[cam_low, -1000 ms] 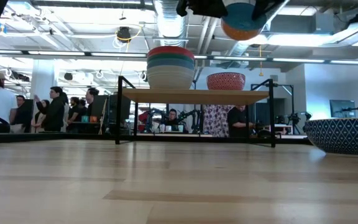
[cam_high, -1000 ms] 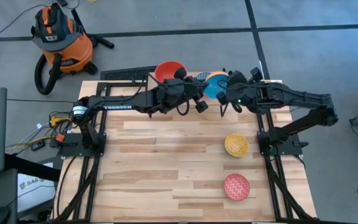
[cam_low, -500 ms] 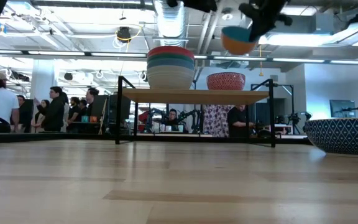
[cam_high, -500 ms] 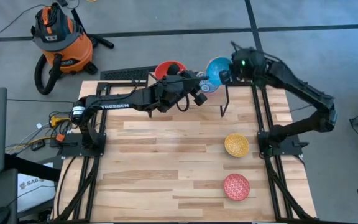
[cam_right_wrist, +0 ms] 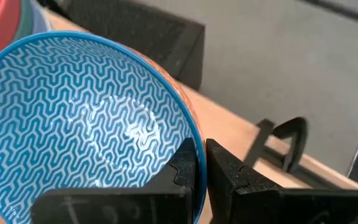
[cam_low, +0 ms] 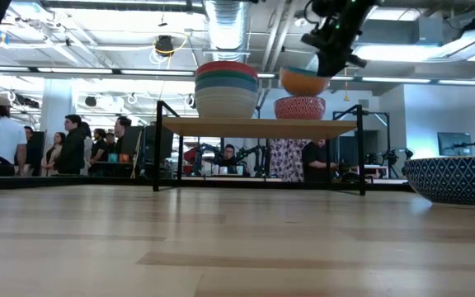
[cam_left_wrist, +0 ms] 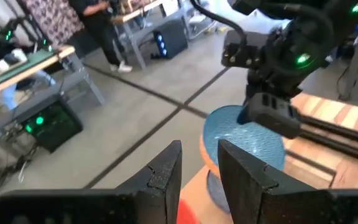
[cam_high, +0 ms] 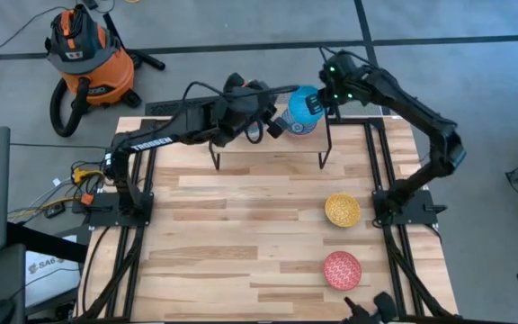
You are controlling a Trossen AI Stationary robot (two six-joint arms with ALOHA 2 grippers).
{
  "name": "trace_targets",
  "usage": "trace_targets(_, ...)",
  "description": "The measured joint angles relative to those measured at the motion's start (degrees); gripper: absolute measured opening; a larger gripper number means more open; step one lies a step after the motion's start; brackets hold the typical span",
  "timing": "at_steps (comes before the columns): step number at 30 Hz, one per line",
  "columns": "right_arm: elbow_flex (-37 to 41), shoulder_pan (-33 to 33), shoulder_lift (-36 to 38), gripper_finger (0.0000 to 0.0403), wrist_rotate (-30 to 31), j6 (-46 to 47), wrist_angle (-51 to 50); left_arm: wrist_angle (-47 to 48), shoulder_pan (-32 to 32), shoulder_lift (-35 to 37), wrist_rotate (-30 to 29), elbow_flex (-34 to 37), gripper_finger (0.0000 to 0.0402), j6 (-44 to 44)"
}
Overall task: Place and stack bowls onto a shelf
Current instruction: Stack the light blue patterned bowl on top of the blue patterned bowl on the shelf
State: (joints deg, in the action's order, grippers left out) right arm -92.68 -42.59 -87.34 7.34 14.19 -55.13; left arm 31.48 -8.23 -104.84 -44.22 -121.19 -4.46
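My right gripper (cam_high: 324, 102) is shut on a bowl (cam_high: 300, 112), blue zigzag inside and orange outside, and holds it over the right part of the shelf (cam_low: 258, 125). In the low view this bowl (cam_low: 303, 81) hangs just above a red patterned bowl (cam_low: 299, 108) that stands on the plank. A stack of several bowls (cam_low: 226, 89), red on top, rests on the shelf's left part. My left gripper (cam_high: 272, 121) hovers open over that stack and touches nothing; the held bowl (cam_left_wrist: 244, 140) shows ahead of it. My right gripper pinches the blue bowl's rim (cam_right_wrist: 196, 148), one finger inside the bowl and one outside. The fingers (cam_right_wrist: 229, 171) come at it from the table's right side, slanting down. The bowl is lifted, tilted; whether it touches the red patterned bowl below, I cannot tell.
A yellow speckled bowl (cam_high: 342, 209) and a pink-red speckled bowl (cam_high: 342, 270) sit on the table's right half, nearer than the shelf. A dark blue patterned bowl (cam_low: 456, 177) shows at the low view's right edge. People stand in the room behind.
My right gripper has carried the blue bowl toward the table's far edge and slightly left, then down toward the red patterned bowl on the shelf. My left gripper has moved away from the bowl, toward the far edge, over the stack.
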Motion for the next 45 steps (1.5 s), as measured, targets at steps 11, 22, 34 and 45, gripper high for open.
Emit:
trace_targets(11, -4.5, -1.9, -8.4, 0.004, -9.8, -0.6, -7.7, 15.3, -2.2, 0.0, 4.5, -0.2, 0.0093, 11.6)
trace_targets(22, -4.5, -2.6, -9.5, 0.0078, -15.1, -0.6, -7.9, 16.0, -2.2, 0.0, 4.7, -0.2, 0.0093, 11.9)
trace_targets(34, -4.5, -4.5, -4.7, 0.0174, -19.5, 0.1, -4.8, 19.1, -1.6, 0.0, 4.6, -0.2, 0.0093, 13.6)
trace_targets(45, 4.3, -5.5, -1.6, 0.0147, -32.1, -0.7, 14.5, 23.0, -1.1, 0.0, 4.3, -0.2, 0.0093, 17.7)
